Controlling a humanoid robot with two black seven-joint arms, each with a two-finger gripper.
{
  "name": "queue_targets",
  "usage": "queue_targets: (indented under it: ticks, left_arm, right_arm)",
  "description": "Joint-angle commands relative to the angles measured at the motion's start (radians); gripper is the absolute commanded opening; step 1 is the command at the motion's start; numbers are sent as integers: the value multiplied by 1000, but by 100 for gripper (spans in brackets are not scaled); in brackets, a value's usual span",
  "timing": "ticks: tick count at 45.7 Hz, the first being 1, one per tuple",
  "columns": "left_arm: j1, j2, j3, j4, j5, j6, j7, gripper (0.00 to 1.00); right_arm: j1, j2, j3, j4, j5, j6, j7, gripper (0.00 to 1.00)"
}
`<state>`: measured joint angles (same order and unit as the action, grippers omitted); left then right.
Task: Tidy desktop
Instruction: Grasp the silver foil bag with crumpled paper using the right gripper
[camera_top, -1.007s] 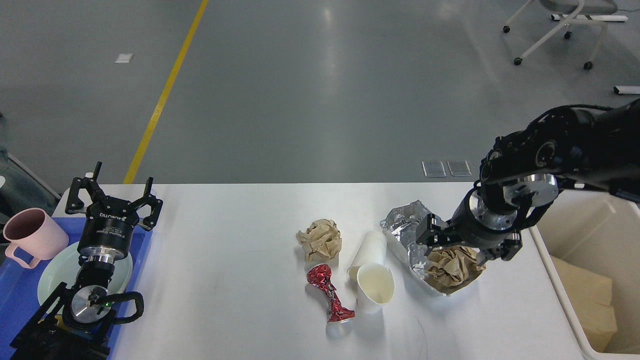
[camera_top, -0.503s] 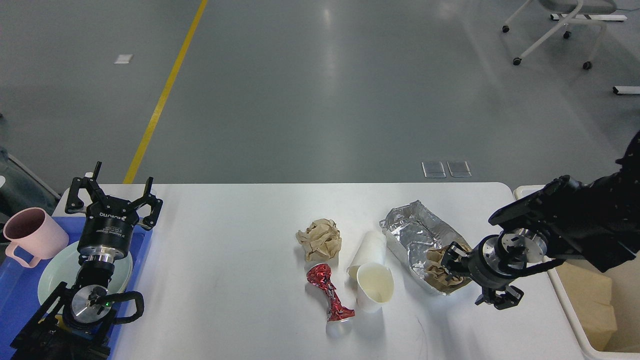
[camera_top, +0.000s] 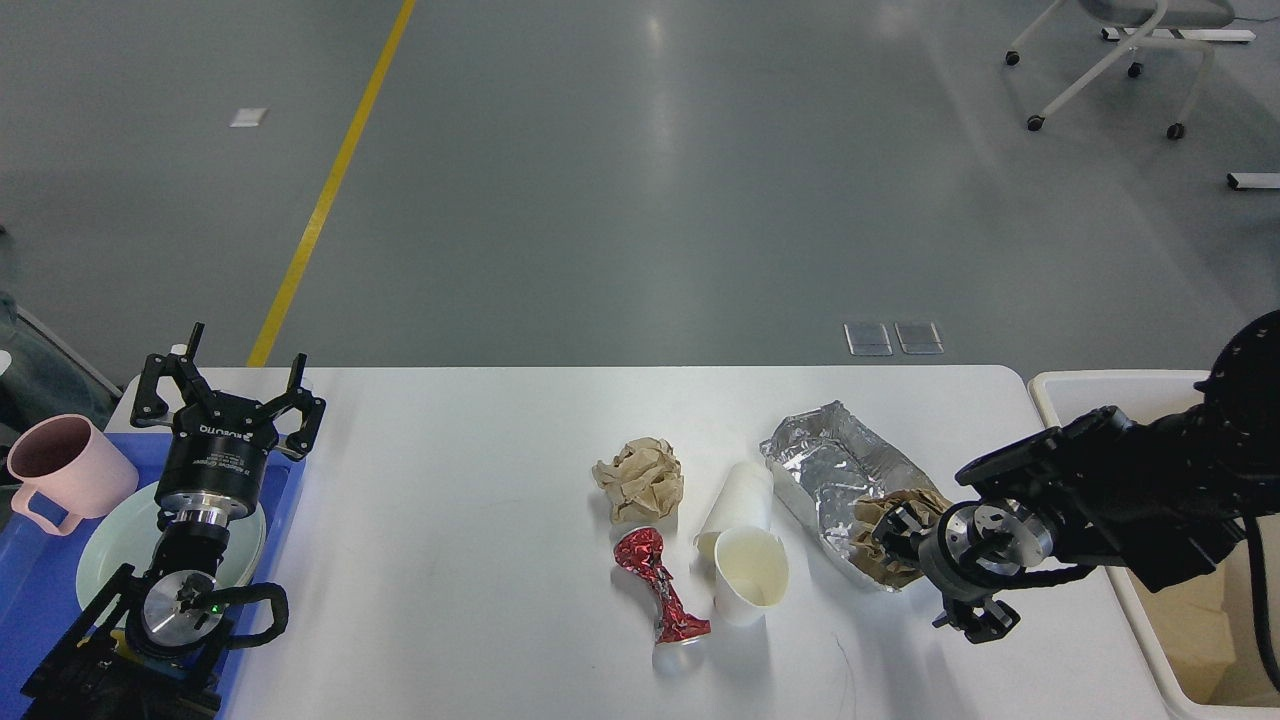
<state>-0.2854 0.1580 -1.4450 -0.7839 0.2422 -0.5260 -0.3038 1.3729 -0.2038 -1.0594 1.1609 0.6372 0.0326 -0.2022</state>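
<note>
Right end effector (camera_top: 935, 575) has dropped low to the foil tray's (camera_top: 835, 470) 4 o'clock end; you cannot tell whether it grips the brown paper wad (camera_top: 885, 535). Left end effector (camera_top: 225, 385) stays spread over the blue tray (camera_top: 30, 590). Judge pickup imminent. The table (camera_top: 450, 520) fills the lower view, litter at center; grey floor (camera_top: 640, 180) beyond.

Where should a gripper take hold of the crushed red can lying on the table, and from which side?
Grip the crushed red can at its pinched waist, coming down from above. It lies flat on the desktop, narrowest mid-length, and the paper cups crowd its right side, so the fingers probably fit best across the waist.
</note>
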Motion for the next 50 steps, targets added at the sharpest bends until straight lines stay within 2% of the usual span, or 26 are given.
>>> queue_targets:
  ticks: [1, 7, 15, 19, 22, 50]
  left_arm:
    - [0, 0, 0, 0, 0, 1, 0, 97]
    - [0, 0, 0, 0, 0, 0, 0, 97]
    - [0, 0, 0, 0, 0, 0, 0, 96]
    - [0, 0, 0, 0, 0, 0, 0, 97]
    - [0, 0, -2, 0, 0, 0, 0, 96]
    - [0, 0, 0, 0, 0, 0, 0, 97]
  right_arm:
    - [-28, 1, 21, -39, -1, 6, -2, 74]
    - [-49, 13, 30, -70, -1, 7, -2, 65]
    - [-63, 29, 32, -86, -1, 7, -2, 38]
    - [-61, 29, 32, -86, 1, 9, -2, 21]
    - [-61, 29, 35, -86, 2, 12, -3, 1]
    - [-45, 26, 39, -81, 2, 12, -5, 0]
